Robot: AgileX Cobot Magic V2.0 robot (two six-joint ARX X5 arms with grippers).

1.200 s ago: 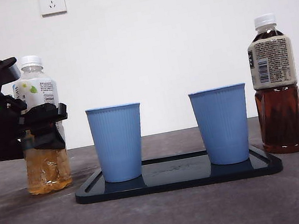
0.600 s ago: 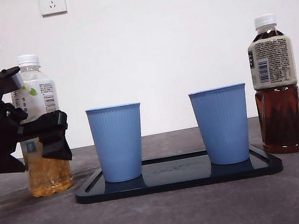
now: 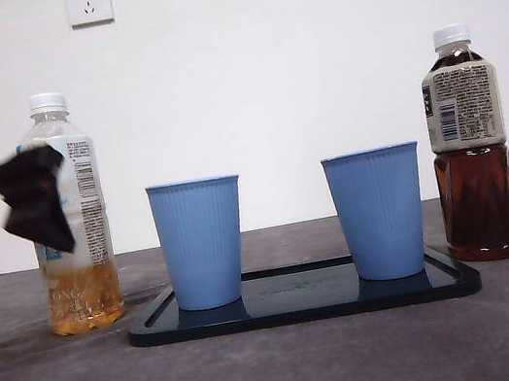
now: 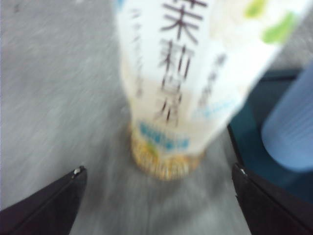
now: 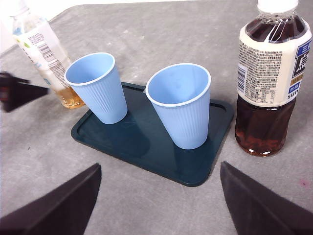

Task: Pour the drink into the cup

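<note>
Left gripper [image 3: 14,198] open, blurred, beside pale tea bottle [image 3: 69,213] left of tray [image 3: 305,307]. Right gripper [image 5: 159,196] open, idle.

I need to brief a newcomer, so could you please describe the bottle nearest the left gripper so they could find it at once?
Start at the dark tray holding two blue cups; a bottle stands on the table off each end. The one meant, the pale tea bottle, stands beside the left gripper, whose jaws are open. Unlike the dark tea bottle, its drink is light amber and only partly fills it.
</note>
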